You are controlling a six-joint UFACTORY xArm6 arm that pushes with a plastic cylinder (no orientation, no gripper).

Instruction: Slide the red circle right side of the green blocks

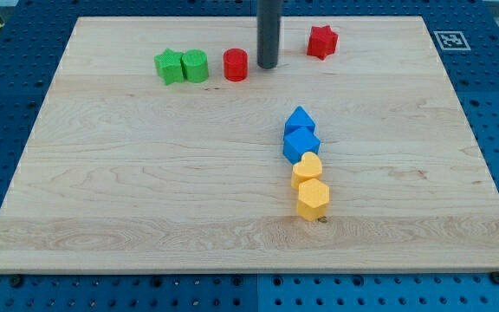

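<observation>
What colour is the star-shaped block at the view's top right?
Red. The star block shows clearly in the camera view, right of my tip.

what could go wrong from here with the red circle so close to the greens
1. My tip sits at the red circle's right; pushing further left may ram it into the green blocks and scatter them.
2. An off-centre push may send the circle skidding toward the board's top edge.

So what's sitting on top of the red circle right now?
Nothing rests on the red circle; its top face is bare. My tip stands just to its right on the board. Its underside is hidden.
</observation>
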